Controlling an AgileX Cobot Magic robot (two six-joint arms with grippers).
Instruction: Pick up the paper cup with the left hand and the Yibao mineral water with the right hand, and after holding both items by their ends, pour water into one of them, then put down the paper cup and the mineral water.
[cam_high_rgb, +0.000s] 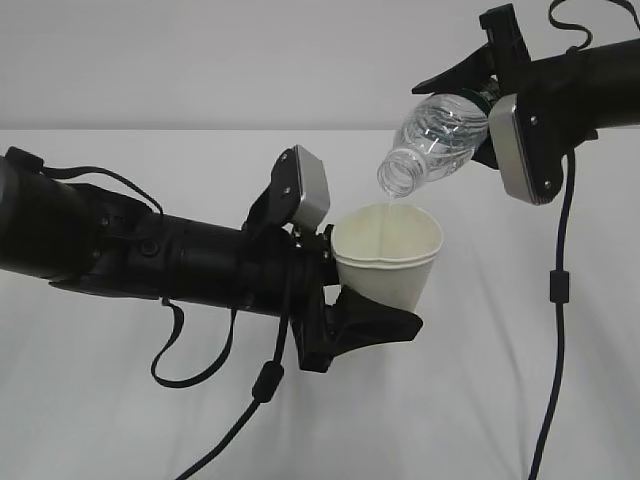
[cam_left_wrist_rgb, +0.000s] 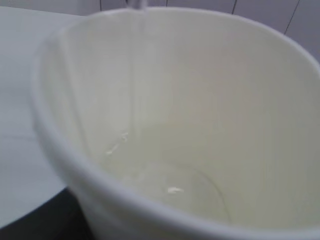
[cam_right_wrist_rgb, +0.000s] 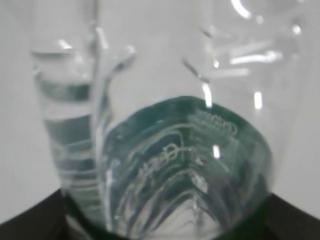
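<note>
The right tool (cam_high_rgb: 490, 85) grips the Yibao mineral water (cam_high_rgb: 432, 140), tilted mouth-down just above the paper cup (cam_high_rgb: 388, 255). The left tool (cam_high_rgb: 335, 285) clamps the cup's base, its opening tipped toward the bottle.

1. The counter (cam_high_rgb: 480, 400) lay bare below and right of the paper cup (cam_high_rgb: 390, 262), leaving passage.
2. The Yibao mineral water (cam_high_rgb: 432, 140) hung tilted just above the cup's rim, blocking access from overhead.
3. A dangling cable (cam_high_rgb: 557, 300) crossed the right side.

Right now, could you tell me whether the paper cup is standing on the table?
No, the paper cup is held above the table by the left arm's fingers.
</note>
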